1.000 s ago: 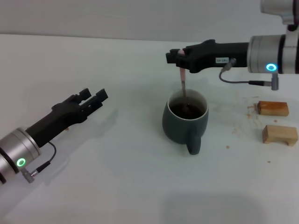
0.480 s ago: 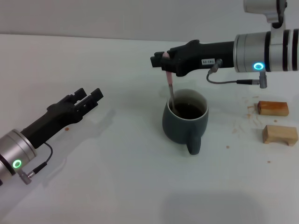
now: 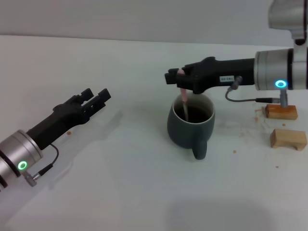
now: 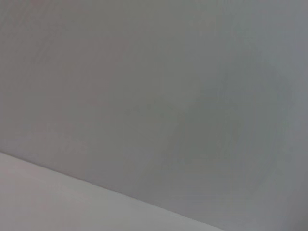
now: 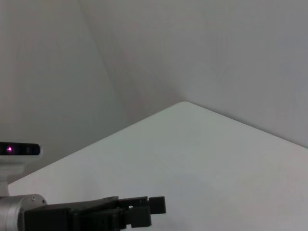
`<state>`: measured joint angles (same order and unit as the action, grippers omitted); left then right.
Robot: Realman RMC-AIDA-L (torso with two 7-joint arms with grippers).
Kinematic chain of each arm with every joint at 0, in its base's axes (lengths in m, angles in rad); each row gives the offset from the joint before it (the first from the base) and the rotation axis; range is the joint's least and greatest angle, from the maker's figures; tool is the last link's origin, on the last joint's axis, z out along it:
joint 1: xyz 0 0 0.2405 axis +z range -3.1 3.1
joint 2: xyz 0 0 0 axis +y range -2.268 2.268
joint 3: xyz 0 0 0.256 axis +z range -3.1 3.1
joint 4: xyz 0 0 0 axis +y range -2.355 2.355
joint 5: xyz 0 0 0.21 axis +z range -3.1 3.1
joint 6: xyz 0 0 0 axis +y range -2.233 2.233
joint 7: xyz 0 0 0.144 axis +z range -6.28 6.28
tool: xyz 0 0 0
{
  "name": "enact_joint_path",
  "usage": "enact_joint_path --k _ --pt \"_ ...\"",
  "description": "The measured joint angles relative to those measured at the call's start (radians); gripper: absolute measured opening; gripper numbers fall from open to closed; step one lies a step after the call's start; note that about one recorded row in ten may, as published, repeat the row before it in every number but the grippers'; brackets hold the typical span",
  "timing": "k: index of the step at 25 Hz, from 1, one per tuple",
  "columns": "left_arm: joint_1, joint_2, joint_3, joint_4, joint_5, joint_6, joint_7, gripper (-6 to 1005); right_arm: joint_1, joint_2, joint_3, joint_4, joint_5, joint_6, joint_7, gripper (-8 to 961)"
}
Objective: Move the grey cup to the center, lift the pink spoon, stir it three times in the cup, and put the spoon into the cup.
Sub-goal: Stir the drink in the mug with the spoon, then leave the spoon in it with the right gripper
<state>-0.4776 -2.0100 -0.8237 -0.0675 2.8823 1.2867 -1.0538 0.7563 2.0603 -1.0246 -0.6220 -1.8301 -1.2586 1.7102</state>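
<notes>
The grey cup (image 3: 190,126) stands near the middle of the white table, handle toward me, dark liquid inside. My right gripper (image 3: 180,78) reaches in from the right, just above the cup's far rim. It is shut on the pink spoon (image 3: 183,99), which hangs down with its metal end in the liquid. My left gripper (image 3: 96,97) hovers over the table to the left of the cup, open and empty. It also shows in the right wrist view (image 5: 144,211).
Two tan wooden blocks (image 3: 281,111) (image 3: 288,138) lie on the table to the right of the cup, under the right arm. A few crumbs are scattered near them. The left wrist view shows only the wall and a strip of table.
The right gripper swung the spoon from the cup's middle to its left side, then came back right over the cup. The left arm shifted slightly.
</notes>
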Motion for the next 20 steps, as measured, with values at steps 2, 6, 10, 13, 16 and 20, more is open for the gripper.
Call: enact_joint_path --k 2,6,10,13,16,20 --pt "-0.004 -0.002 0.000 0.000 0.000 -0.001 0.000 722 -0.015 -0.004 0.000 -0.009 0.000 0.000 0.006 87" --pt "-0.006 -0.005 0.000 -0.001 0.000 -0.001 0.000 722 -0.041 -0.009 0.002 -0.037 0.000 -0.001 0.016 87" --pt "-0.007 -0.006 0.000 -0.002 0.000 -0.001 0.000 722 -0.056 -0.017 0.009 -0.048 0.000 0.002 0.026 87" --pt "-0.007 -0.006 0.000 -0.003 0.000 -0.001 0.000 722 -0.057 -0.019 0.010 -0.048 0.000 0.010 0.033 87" --pt "-0.007 -0.006 0.000 -0.004 0.000 -0.001 0.000 722 -0.051 -0.019 0.007 -0.049 -0.009 0.030 0.037 87" --pt "-0.006 -0.005 0.000 -0.002 0.000 0.001 -0.004 722 -0.033 -0.014 0.002 -0.050 -0.025 0.065 0.042 86"
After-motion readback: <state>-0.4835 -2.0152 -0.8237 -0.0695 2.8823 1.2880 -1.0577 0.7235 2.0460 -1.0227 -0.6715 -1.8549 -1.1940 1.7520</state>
